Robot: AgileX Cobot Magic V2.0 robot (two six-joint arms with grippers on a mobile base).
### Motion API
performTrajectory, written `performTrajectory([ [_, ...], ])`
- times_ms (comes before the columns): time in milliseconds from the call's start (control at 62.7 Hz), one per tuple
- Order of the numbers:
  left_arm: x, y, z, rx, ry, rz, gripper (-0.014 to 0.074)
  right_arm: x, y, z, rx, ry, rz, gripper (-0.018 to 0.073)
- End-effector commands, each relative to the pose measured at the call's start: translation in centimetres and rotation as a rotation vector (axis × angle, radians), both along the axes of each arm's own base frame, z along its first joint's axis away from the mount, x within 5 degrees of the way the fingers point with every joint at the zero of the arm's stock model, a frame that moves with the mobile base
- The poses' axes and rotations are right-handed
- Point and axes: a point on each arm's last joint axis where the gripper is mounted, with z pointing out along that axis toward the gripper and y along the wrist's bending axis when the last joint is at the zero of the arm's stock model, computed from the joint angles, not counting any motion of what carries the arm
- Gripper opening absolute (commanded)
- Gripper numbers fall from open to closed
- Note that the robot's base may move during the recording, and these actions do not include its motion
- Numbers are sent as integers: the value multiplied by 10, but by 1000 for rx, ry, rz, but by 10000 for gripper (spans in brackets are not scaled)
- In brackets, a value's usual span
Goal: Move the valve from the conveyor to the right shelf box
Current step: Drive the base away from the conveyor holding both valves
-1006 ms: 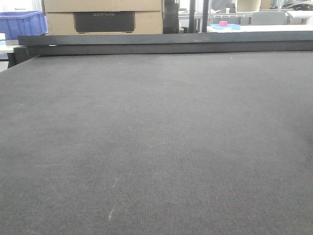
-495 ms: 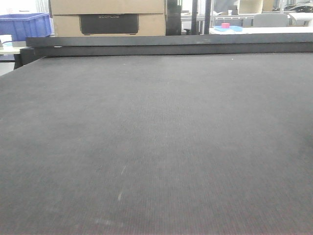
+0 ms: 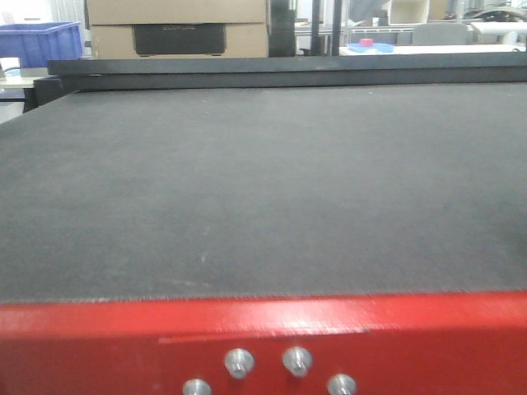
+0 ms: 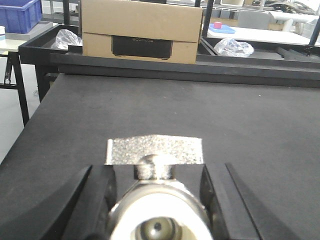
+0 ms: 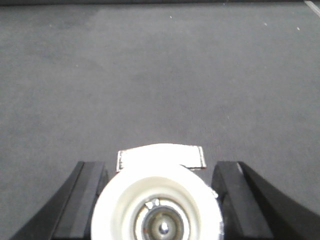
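Dark-grey woven conveyor (image 3: 263, 189) fills the front view. No valve lies on the part shown and no arm is in frame. A red frame (image 3: 263, 329) with bolts (image 3: 297, 360) runs along the near edge and a black rail (image 3: 288, 70) along the far one. A cardboard box (image 3: 177, 25) and a blue crate (image 3: 41, 41) stand behind. No shelf box can be made out.

Left wrist view: the left jaws are clamped on the left valve (image 4: 157, 215), with black fingers (image 4: 97, 200) tight against both sides of its metal body. Its flat silver handle (image 4: 155, 150) points forward over the belt. Whether it is lifted or resting on the belt cannot be told. The cardboard box sits on a black bench (image 4: 40, 50) past the rail.

Right wrist view: the right jaws are closed on the right valve (image 5: 156, 205), its round white face towards the camera and a silver tab (image 5: 160, 157) at the top. Only belt shows beyond it.

Progress, as a judgement: the pick-up looks done, with a valve gripped in each arm. The carry to the right shelf and the release into the box are left. The box is in no view, so nothing is delivered yet as far as can be seen.
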Motion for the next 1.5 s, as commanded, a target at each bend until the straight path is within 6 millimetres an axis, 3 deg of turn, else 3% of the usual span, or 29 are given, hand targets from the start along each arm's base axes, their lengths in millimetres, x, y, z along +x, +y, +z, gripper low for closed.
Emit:
performTrajectory([
  [0, -2, 0, 7, -18, -67, 6, -111, 1, -2, 10, 4, -89, -17, -162],
  [1484, -2, 0, 7, -18, -67, 6, -111, 1, -2, 10, 4, -89, -17, -162],
])
